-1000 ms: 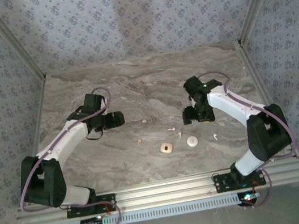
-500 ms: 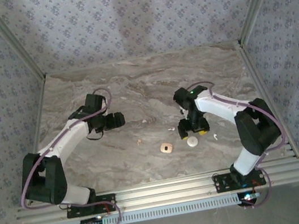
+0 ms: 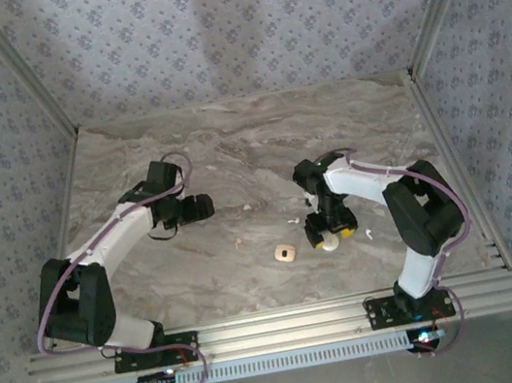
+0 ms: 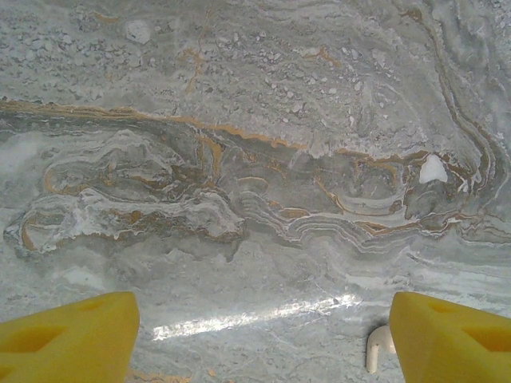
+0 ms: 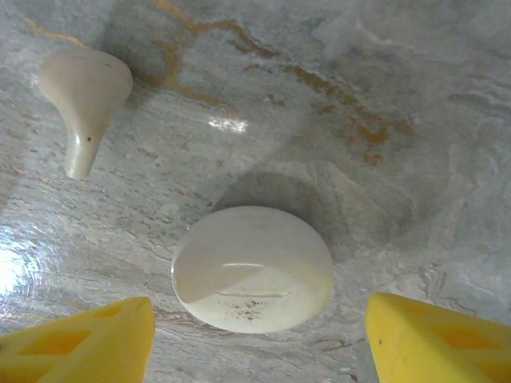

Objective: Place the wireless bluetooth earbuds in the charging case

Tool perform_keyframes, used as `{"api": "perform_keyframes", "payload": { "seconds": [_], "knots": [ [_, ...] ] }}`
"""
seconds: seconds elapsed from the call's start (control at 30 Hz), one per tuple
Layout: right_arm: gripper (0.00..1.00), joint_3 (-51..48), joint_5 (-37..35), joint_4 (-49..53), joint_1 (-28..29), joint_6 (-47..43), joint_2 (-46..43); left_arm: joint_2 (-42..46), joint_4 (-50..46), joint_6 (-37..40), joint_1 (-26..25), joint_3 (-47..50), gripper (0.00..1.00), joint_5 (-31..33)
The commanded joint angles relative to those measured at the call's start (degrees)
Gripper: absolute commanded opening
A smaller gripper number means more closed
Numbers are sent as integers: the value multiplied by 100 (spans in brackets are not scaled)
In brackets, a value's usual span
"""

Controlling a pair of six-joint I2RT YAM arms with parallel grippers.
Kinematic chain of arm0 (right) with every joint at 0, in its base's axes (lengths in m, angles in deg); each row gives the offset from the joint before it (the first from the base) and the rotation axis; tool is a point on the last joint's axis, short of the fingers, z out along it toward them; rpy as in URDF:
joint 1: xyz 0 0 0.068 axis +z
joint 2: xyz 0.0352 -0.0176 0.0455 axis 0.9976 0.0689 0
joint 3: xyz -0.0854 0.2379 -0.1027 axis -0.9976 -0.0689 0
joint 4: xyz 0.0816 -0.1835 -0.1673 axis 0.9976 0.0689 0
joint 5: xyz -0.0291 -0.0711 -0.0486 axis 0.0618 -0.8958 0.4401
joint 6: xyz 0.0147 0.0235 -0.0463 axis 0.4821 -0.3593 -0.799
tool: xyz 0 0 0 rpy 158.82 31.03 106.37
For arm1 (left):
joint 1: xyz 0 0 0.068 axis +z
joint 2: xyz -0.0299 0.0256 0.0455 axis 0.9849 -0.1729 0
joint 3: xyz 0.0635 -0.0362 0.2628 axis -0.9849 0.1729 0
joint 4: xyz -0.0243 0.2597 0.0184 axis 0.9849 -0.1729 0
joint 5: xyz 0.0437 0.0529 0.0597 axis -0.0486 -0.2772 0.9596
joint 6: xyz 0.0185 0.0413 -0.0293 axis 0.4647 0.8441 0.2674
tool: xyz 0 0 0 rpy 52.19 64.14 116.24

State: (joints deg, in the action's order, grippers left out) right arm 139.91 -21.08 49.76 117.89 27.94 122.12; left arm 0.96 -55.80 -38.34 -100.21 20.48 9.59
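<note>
Earbuds [image 5: 84, 100] are tiny white bits with short stems, scattered on the table [image 3: 325, 131]. Right gripper [image 3: 330, 231] points down, fingers [image 5: 80, 339] wide apart, white round disc [image 5: 253, 267] between them, untouched. Left gripper [image 3: 201, 205] hangs wide open, empty.

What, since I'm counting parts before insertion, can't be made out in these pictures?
Left wrist view: an earbud is half hidden by the left gripper's finger.
Top view: the right gripper covers part of the white disc.
Top view: the scattered earbuds are too small to show fine detail.
</note>
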Motion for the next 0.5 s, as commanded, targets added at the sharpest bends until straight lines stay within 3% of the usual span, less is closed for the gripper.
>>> {"api": "perform_keyframes", "payload": {
  "seconds": [0.0, 0.47],
  "knots": [
    [71, -83, 91, -90, 46, -78, 162, 107, -120, -60, -4, 18, 82, -6],
    [63, -112, -104, -304, 76, -70, 462, 172, -147, -77, -5, 70, 82, -3]
  ]
}}
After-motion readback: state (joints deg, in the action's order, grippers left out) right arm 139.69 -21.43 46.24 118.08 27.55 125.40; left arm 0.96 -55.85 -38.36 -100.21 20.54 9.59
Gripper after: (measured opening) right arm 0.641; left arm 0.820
